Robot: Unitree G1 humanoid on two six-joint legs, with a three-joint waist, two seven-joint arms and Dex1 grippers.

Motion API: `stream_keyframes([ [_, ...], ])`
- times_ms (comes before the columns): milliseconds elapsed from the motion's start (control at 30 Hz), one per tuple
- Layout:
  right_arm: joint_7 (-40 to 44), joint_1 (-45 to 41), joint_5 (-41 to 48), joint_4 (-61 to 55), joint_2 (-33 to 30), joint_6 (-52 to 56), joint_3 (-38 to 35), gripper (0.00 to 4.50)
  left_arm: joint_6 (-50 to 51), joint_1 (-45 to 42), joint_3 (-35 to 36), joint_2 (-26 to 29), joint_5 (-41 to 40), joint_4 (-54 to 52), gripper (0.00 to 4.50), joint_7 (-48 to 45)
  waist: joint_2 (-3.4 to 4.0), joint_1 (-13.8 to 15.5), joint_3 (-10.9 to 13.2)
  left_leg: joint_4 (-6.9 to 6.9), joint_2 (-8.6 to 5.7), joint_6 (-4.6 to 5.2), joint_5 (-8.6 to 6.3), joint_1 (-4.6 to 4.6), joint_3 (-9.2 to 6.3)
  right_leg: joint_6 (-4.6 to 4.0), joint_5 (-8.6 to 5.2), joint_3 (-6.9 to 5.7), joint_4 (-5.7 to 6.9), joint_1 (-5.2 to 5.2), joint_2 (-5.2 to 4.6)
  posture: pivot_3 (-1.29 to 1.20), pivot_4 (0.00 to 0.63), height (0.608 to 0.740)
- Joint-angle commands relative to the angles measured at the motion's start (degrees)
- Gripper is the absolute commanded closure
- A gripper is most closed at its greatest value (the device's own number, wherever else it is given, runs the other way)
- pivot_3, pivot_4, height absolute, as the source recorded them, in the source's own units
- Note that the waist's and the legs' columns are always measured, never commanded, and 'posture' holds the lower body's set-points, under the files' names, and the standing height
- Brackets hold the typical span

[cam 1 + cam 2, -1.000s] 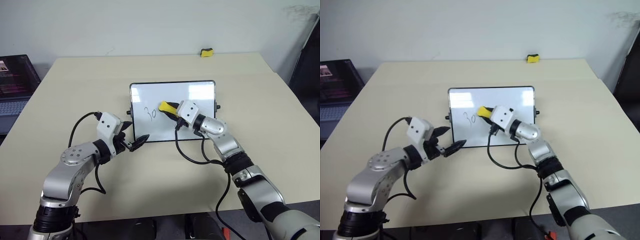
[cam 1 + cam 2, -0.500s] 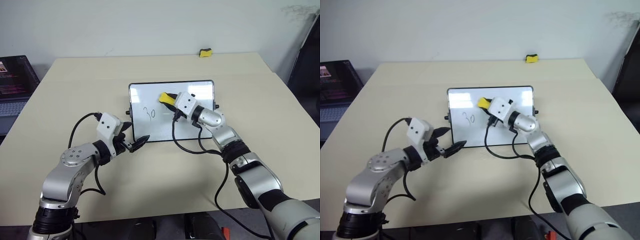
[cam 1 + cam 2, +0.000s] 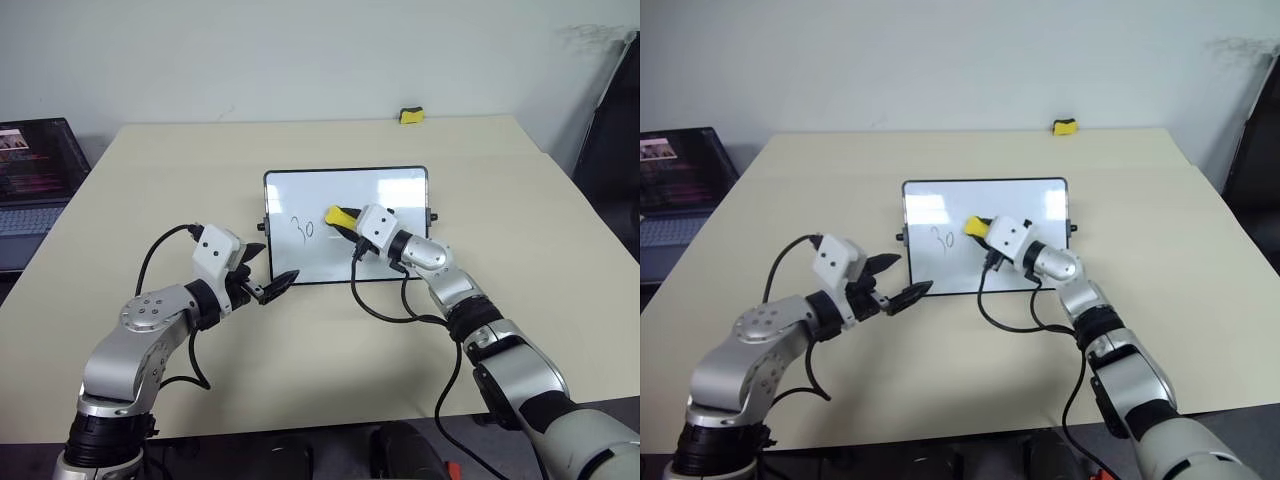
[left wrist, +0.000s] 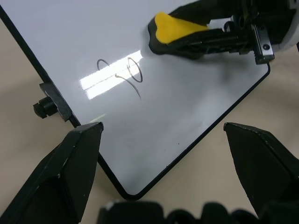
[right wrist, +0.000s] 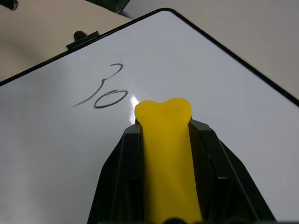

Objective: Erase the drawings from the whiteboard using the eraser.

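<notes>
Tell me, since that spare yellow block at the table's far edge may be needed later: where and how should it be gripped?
Probably across the short width of the spare yellow block, coming from above. It lies low on the table with open space in front and to the sides but the wall close behind, and looks narrow enough for the fingers; its finer shape is too small to tell.

Left hand (image 3: pixel 268 277) fingers spread apart, pointing forward-right. Right hand (image 3: pixel 342 223) clamped tight, arm extended forward-left.

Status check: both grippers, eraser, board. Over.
Right gripper shut on eraser, over whiteboard. Left gripper open at board's near left corner. "30" not yet erased. Nothing in the way.
</notes>
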Motion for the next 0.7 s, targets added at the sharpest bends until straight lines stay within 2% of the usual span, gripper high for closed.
stream_keyframes([
  [33, 3.3, 3.2, -1.5, 2.3, -1.5, 6.9, 1.3, 3.51, -0.1, -1.2, 0.8, 0.8, -0.5, -1.4, 0.0, -0.1, 0.01, 0.0, 0.0, -0.01, 0.01, 0.0, 0.0, 0.19, -0.01, 0.02, -0.03, 0.01, 0.0, 0.18, 0.0, 0.0, 0.15, 0.74],
  [233, 7.9, 6.1, -0.2, -3.3, -2.3, 10.0, 1.1, 3.51, -0.1, -1.3, 0.7, 0.8, -0.5, -1.4, 0.0, -0.1, 0.01, 0.0, 0.0, 0.02, 0.02, 0.0, 0.01, 0.39, -0.1, 0.04, -0.04, 0.04, 0.0, 0.43, 0.01, 0.0, 0.15, 0.74],
  [400, 9.5, 7.6, 2.5, -11.8, -2.7, 5.0, -0.5, 3.51, -0.2, -1.3, 0.7, 0.8, -0.5, -1.4, 0.0, -0.1, 0.03, 0.0, 0.1, 0.0, 0.03, -0.01, 0.01, 0.28, -0.14, 0.04, -0.05, 0.05, -0.04, 0.34, 0.01, 0.0, 0.15, 0.74],
  [567, 4.9, 5.6, 4.9, -16.9, -1.9, 1.6, -4.4, 3.51, 0.0, -1.2, 0.6, 0.6, -0.7, -1.6, 0.0, 0.0, 0.05, 0.0, 0.3, -0.05, 0.03, -0.02, 0.02, -0.39, -0.08, -0.1, 0.05, 0.05, -0.01, -0.39, 0.0, 0.0, 0.15, 0.74],
  [700, -0.3, 2.8, 4.2, -15.5, -2.2, -0.7, -6.9, 3.51, 0.1, -1.0, 0.5, 0.4, -0.8, -1.8, 0.0, 0.1, 0.05, -0.1, 0.3, -0.07, 0.03, -0.24, 0.13, -1.07, -0.04, -0.25, 0.16, 0.03, 0.05, -1.19, -0.01, 0.0, 0.15, 0.74],
])
